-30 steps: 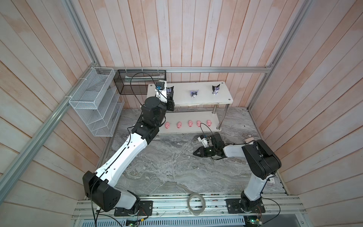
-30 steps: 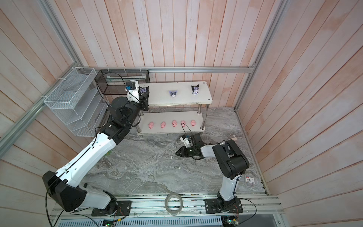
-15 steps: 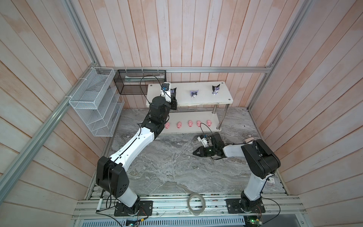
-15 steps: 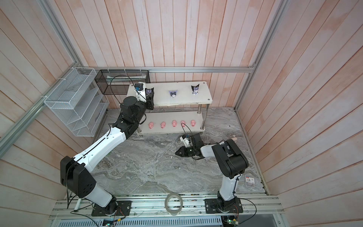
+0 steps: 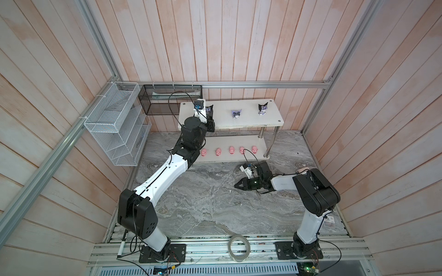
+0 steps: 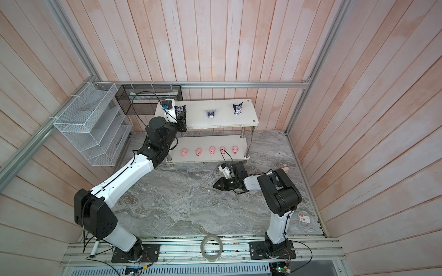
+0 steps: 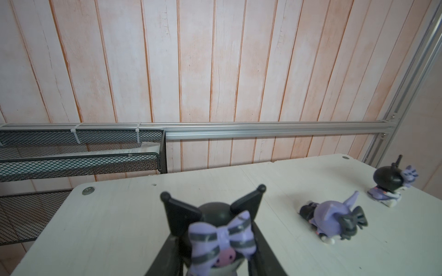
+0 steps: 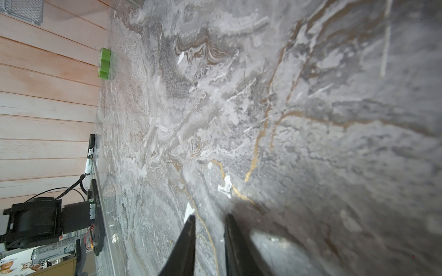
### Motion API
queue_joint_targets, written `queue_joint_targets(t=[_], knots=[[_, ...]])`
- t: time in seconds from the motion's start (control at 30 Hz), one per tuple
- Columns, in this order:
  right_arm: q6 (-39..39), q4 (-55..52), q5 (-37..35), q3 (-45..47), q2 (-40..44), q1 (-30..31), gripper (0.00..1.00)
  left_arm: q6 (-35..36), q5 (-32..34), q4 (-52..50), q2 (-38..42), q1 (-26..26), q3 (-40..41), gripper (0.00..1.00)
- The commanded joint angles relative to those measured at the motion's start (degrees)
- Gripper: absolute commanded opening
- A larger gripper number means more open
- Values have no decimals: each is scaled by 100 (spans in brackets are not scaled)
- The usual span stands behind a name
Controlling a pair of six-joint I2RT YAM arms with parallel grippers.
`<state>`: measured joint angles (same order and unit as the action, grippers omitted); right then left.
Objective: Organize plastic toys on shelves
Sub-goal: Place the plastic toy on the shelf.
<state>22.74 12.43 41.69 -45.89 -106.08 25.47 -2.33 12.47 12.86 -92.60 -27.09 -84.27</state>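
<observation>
Five pink pigs (image 5: 231, 150), three pointed-ear figurines (image 5: 236, 113), one two-tier rack (image 5: 248, 120)

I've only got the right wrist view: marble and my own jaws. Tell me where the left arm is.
Observer: The left gripper is at the top board's end by the black basket, jaws shut on a figurine.
Operator: Give me the rest of that board.
Observer: Two more figurines: the middle one seems tipped over, the far one upright.
Operator: Now below it.
Observer: Five pigs in a row on the lower board.
</observation>
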Motion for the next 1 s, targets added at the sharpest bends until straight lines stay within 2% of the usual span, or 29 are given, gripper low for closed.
queue_joint_targets(t=[0.0, 0.97], knots=[[27, -313, -264, 28, -273, 45, 24, -132, 78, 77, -104, 30, 108, 28], [33, -232, -222, 80, -360, 45, 23, -177, 327, 7, -145, 4, 454, 31]])
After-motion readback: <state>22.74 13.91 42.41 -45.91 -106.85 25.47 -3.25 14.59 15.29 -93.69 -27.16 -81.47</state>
